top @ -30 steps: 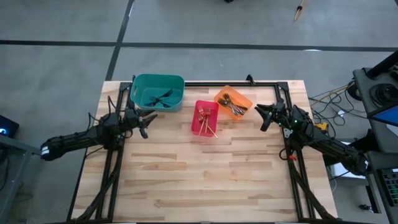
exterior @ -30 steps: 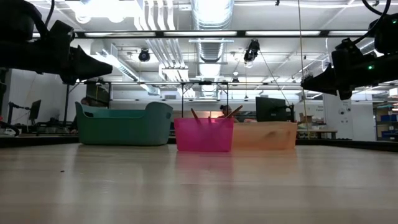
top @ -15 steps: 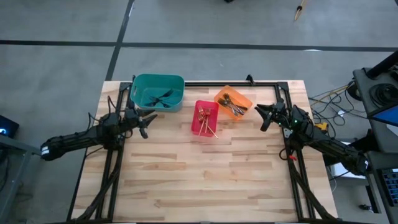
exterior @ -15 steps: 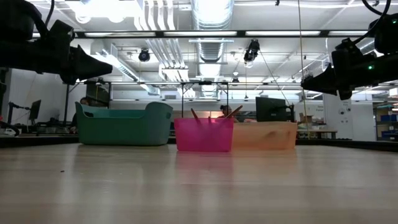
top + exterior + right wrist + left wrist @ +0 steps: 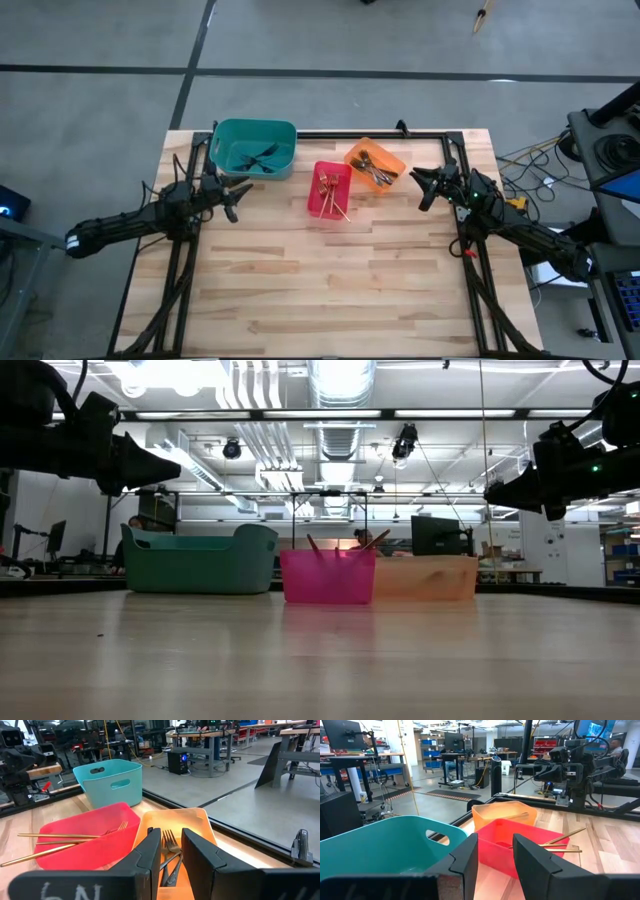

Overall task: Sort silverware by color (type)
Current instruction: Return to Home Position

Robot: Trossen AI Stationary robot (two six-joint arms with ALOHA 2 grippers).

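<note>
A: Wood-plank surface (image 5: pixel 330 290), open lab behind it. Bin count?
B: Three, in a row between the two arms: teal bin (image 5: pixel 255 124), red bin (image 5: pixel 311 190), orange bin (image 5: pixel 357 152).
A: Claws?
B: Two. The left claw (image 5: pixel 240 198) hangs above the surface, fingers apart and empty, with the teal bin just ahead of it. The right claw (image 5: pixel 418 190) is the same, fingers apart and empty, with the orange bin just ahead and the red bin beyond that.
A: Forks?
B: Every one I can see is in a bin. Gold forks (image 5: pixel 332 195) are in the red bin, midway between the claws, with at least two long gold handles. Dark forks (image 5: pixel 255 156) are in the teal bin nearest the left claw, tangled, can't count them. Silver-tined forks (image 5: pixel 377 172) are in the orange bin nearest the right claw, overlapping, no firm count.
</note>
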